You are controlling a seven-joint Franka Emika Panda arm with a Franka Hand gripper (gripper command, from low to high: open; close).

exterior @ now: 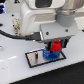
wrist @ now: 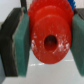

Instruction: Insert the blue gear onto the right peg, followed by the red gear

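fig.: pincer [exterior: 56,46] clamped on red gear [wrist: 48,39], held just above blue gear [exterior: 49,54], which looks already seated on plate [exterior: 34,60] on white bench [exterior: 15,67]. step: red insertion; next needs hole-to-peg alignment, then lowering.

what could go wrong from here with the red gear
1. The red gear is clamped in the gripper just above the blue gear; the peg is hidden, so its hole may miss it.
2. If the teeth catch on the blue gear, pressing down could jam it or shift the plate.
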